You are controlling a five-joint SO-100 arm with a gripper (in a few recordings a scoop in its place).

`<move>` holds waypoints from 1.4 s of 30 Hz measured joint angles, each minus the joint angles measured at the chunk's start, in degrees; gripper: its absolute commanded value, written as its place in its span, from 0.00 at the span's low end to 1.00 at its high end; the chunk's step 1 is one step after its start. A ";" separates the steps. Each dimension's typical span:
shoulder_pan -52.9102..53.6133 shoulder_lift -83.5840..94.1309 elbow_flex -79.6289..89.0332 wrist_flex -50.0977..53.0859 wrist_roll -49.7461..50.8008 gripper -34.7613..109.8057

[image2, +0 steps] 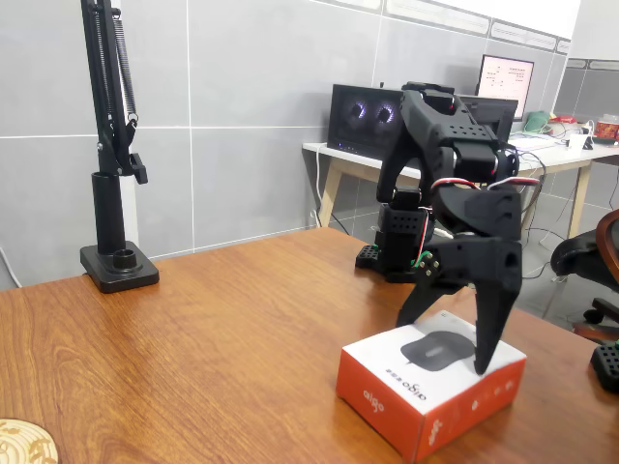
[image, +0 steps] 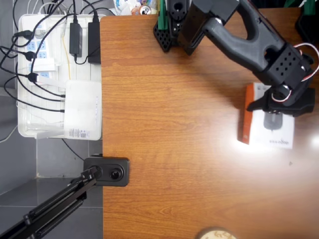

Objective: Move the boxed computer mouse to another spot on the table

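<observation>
- Lying at about 9 o'clock in the overhead view, a white tray (image: 25, 130) off the table's left edge holds cables, adapters and a plain white box (image: 83, 110); it sits well apart from the work area, so it should not hinder the job.
- A black camera mount (image: 106, 172) is clamped on the table edge at about 7 o'clock, also well clear.
- The table (image: 174, 149) shows bare wood through the middle, which leaves ample free ground for a new resting spot.
- The arm's base (image: 172, 25) stands at about 12 o'clock, and the arm reaches out toward 3 o'clock.
- The boxed mouse (image: 266, 122) lies flat at about 3 o'clock in the overhead view, orange side panel facing left; in the fixed view the box (image2: 426, 387) sits at about 5 o'clock, out on the open table top.
- The gripper (image2: 455, 333) hangs directly over the box with its fingers spread apart and pointing down; one fingertip appears to touch or nearly touch the lid, the other stands toward the far edge. Whether contact is made cannot be told.
- Judgement: the spread suits straddling the box across its width; nothing is pinched yet, so the carry has not begun.
- Risk: the glossy carton may slip or tilt if gripped off centre.
</observation>
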 measured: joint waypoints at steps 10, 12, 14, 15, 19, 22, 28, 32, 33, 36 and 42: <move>0.09 -8.17 0.35 -2.72 0.35 0.54; 0.09 -8.26 -1.67 -0.97 0.35 0.65; 0.09 -8.96 -4.22 1.05 0.88 0.81; 0.09 -8.09 -6.42 1.67 1.05 0.87; -1.67 -8.44 -15.12 2.46 2.46 0.92; -4.04 -12.22 -23.64 4.83 2.11 0.93; -6.42 -24.79 -46.76 13.18 2.99 0.89; -7.65 -31.38 -56.87 16.44 3.08 0.88; -7.73 -32.52 -57.57 16.79 3.08 0.87; -7.47 -35.16 -57.22 17.49 3.08 0.85; -6.33 -39.46 -52.82 17.31 1.58 0.79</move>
